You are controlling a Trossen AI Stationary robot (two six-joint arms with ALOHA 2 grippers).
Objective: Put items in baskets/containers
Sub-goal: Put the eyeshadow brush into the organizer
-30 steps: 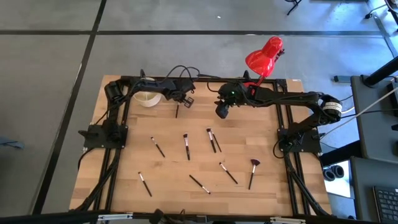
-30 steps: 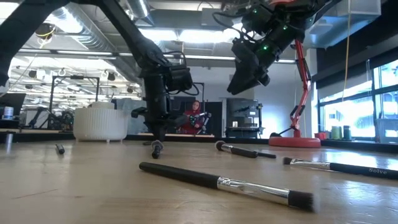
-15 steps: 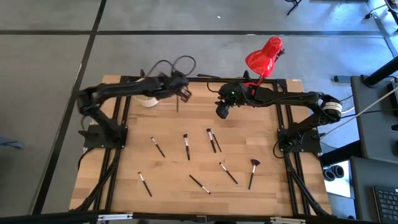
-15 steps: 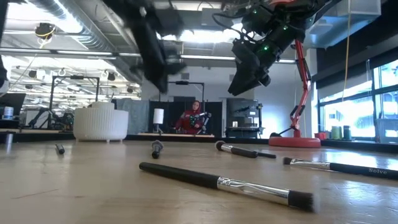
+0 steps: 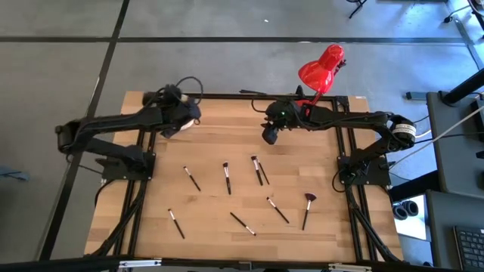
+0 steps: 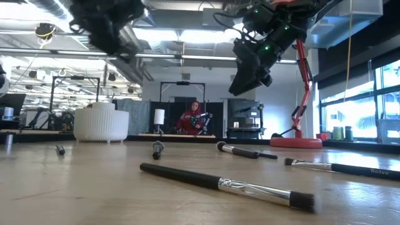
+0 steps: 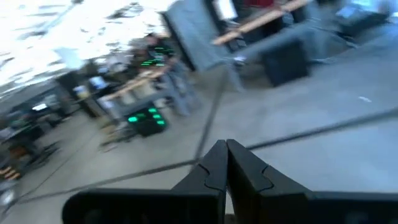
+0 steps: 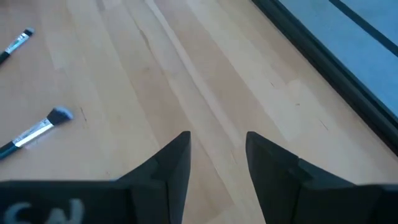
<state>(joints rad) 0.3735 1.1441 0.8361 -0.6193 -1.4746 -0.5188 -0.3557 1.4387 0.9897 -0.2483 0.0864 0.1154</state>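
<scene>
Above the cup (image 5: 175, 123), left gripper (image 5: 190, 115) hovers, fingers pinched together.

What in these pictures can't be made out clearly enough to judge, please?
- Cup: contents hidden; the left arm covers it in the high view, its wall in the low view.
- Left pincer: shut; whether a brush is between the tips is too blurred, left wrist view.
- Brushes: tip colours too small, high view.
</scene>
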